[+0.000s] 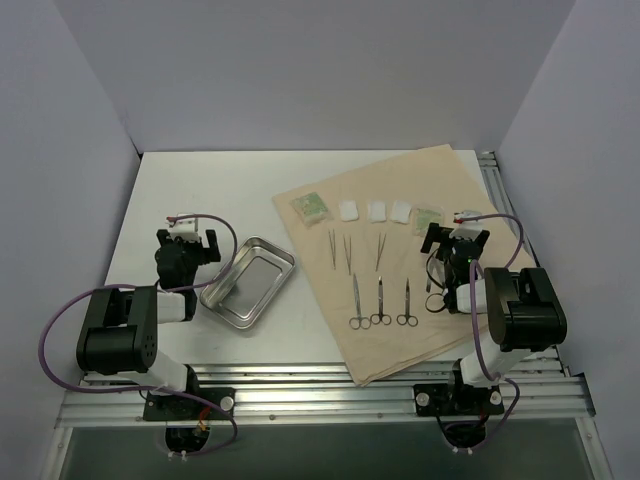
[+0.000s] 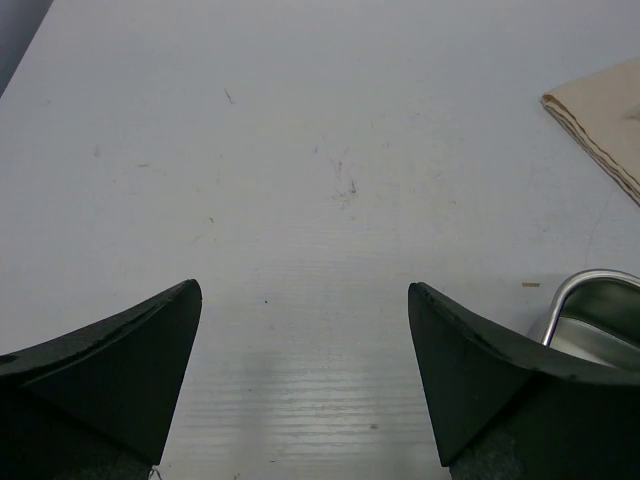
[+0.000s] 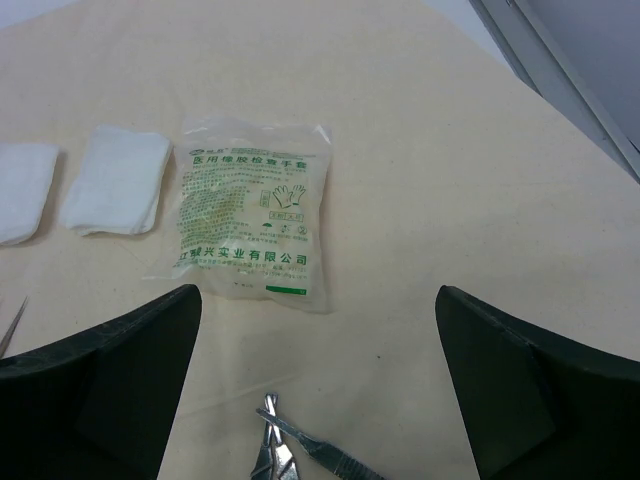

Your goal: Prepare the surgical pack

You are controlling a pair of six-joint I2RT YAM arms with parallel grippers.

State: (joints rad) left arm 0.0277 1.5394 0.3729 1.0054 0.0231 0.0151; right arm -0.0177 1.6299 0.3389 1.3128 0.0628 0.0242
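White table (image 2: 300, 150) stretches under my left gripper (image 2: 305, 300), whose fingers stand wide apart and hold nothing. The shiny rectangular steel tray (image 2: 590, 310) is just to its right. My right gripper (image 3: 318, 300) is also spread and empty, above the large tan cloth sheet (image 3: 450, 180). Straight ahead of it lies a green-printed clear packet (image 3: 250, 215), with white gauze squares (image 3: 115, 180) ahead-left. Small metal scissors (image 1: 381, 300) and tweezers (image 1: 347, 250) are to its left.
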